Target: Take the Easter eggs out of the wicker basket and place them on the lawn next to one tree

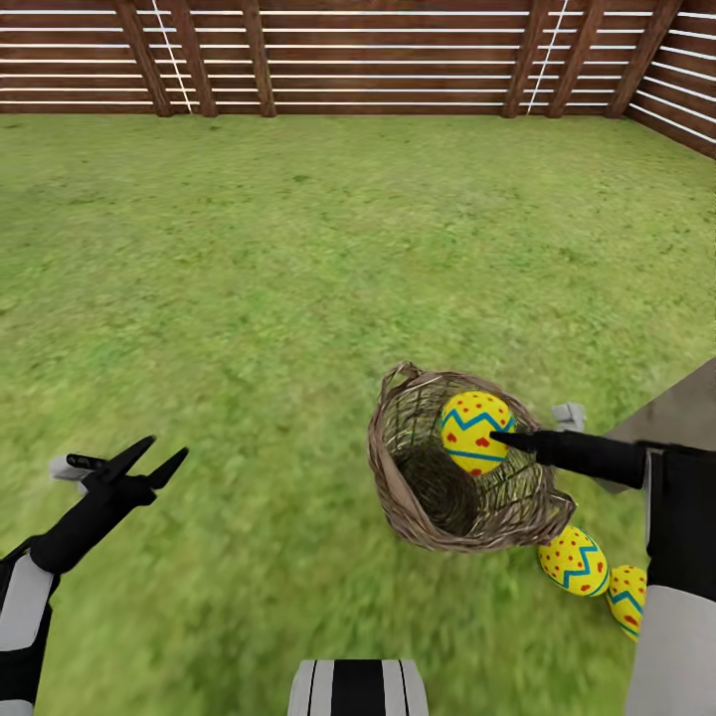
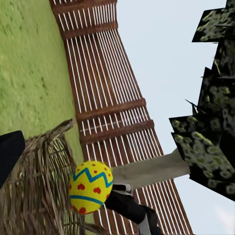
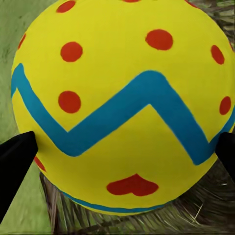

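My right tool (image 1: 502,439): clamped on the third Easter egg (image 1: 475,430), over the upright wicker basket (image 1: 398,477).
My left tool (image 1: 157,457): wide, idle.
Risk: the smooth egg may slip back in.

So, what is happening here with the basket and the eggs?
The right end effector is closed on one Easter egg at the mouth of the wicker basket, which is upright on the lawn. Two other eggs already lie on the grass beside the basket, close to the tree trunk. The left end effector hangs open over the grass, holding nothing. So the last egg is just being taken out.
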